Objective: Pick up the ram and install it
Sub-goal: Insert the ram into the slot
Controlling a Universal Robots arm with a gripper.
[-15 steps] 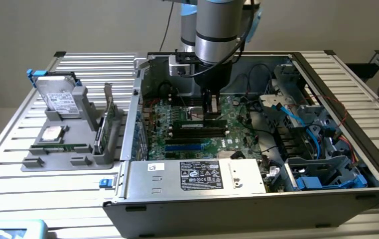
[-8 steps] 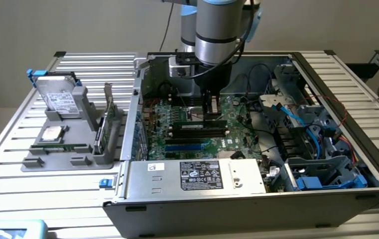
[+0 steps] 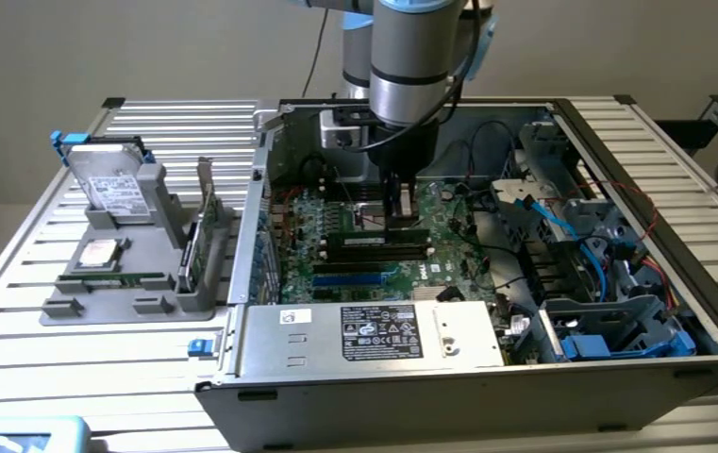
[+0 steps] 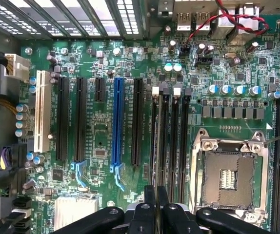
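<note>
The arm (image 3: 415,57) is a silver-grey cylinder ringed with dark bands, with a pale blue joint cap (image 3: 359,21) at its top. Thin black cables (image 3: 325,42) hang beside it. The gripper (image 3: 399,215) is matt black, with glossy rounded linkage bars (image 4: 96,219) and slim, flat-sided fingers (image 4: 150,200).

Your arm (image 3: 415,57) stood straight down inside the case (image 3: 459,401), near the middle of its back edge. Your gripper (image 3: 399,217) pointed downward, its two fingers (image 4: 150,204) drawn together, almost touching.
</note>
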